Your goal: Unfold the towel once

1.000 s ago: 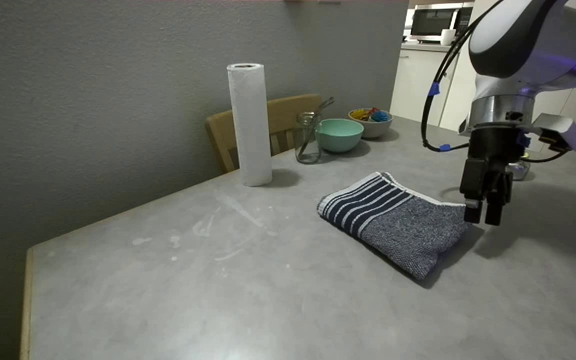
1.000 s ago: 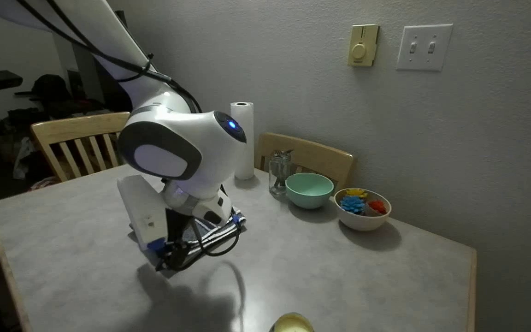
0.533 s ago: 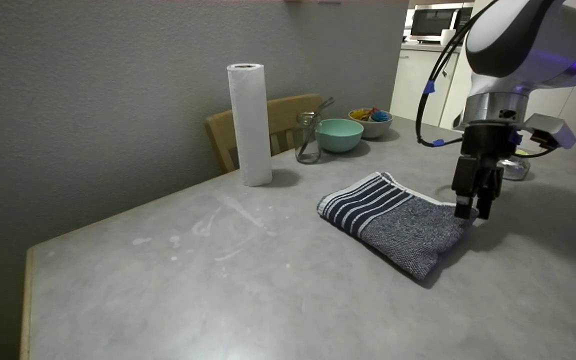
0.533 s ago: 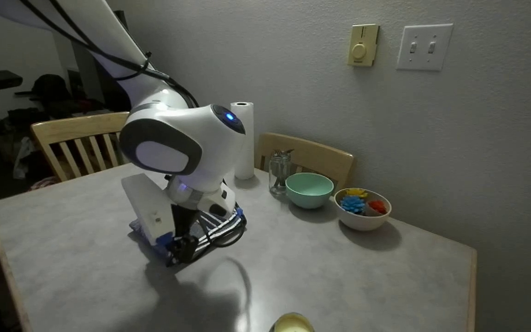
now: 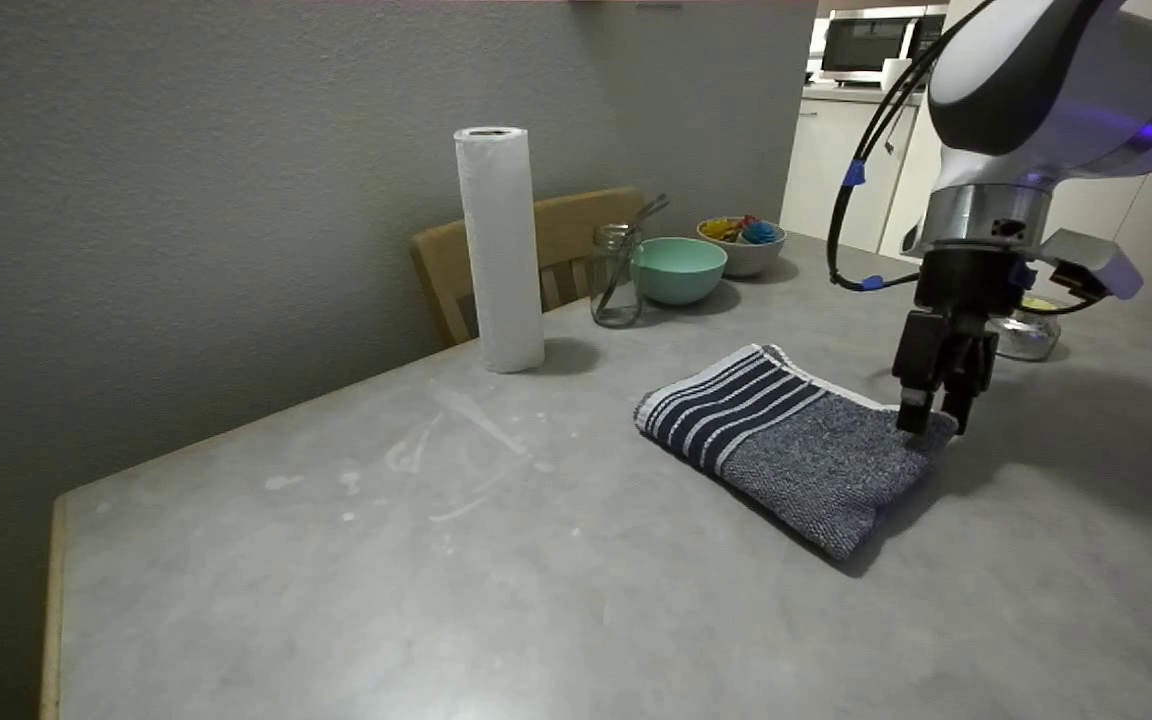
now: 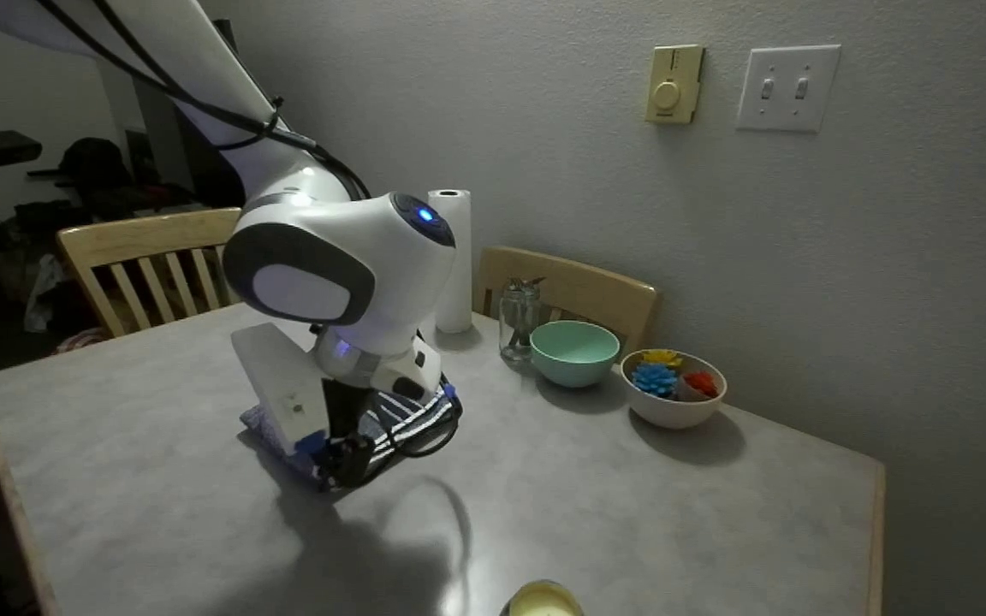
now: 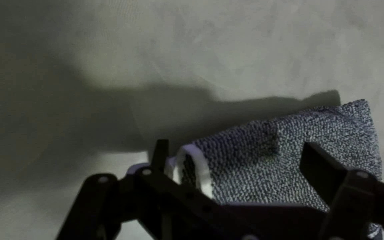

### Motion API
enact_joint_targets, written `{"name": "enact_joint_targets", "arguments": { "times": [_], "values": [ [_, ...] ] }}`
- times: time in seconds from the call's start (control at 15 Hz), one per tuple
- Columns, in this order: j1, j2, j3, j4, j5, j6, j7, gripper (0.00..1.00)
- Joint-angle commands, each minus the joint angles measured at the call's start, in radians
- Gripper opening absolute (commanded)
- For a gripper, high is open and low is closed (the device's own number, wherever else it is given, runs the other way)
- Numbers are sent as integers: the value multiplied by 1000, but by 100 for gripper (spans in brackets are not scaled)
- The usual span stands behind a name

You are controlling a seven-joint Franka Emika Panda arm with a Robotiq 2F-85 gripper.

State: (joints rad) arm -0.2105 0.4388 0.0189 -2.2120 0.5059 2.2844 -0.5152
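Terry towel: folded, white hem at the gripper, jaws wide apart, nothing grasped. Recommended: pinch one layer only between the jaws before lifting. Well beyond the jaws: jar with utensils; mint bowl; pale bowl holding red, yellow and blue pieces.

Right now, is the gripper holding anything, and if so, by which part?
Nothing is held: the gripper stands open at one corner of the folded towel, its jaws wide apart, the cloth between them unpinched.
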Motion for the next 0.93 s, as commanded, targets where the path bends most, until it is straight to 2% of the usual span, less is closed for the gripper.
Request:
{"name": "enact_joint_targets", "arguments": {
  "times": [0.0, 0.4, 0.87],
  "values": [
    [-40, 40, 24, 19, 34, 4, -28, 100],
    [-55, 54, 35, 33, 47, -5, -26, 100],
    [-17, 17, 37, 32, -3, -39, 45, 100]
  ]
}}
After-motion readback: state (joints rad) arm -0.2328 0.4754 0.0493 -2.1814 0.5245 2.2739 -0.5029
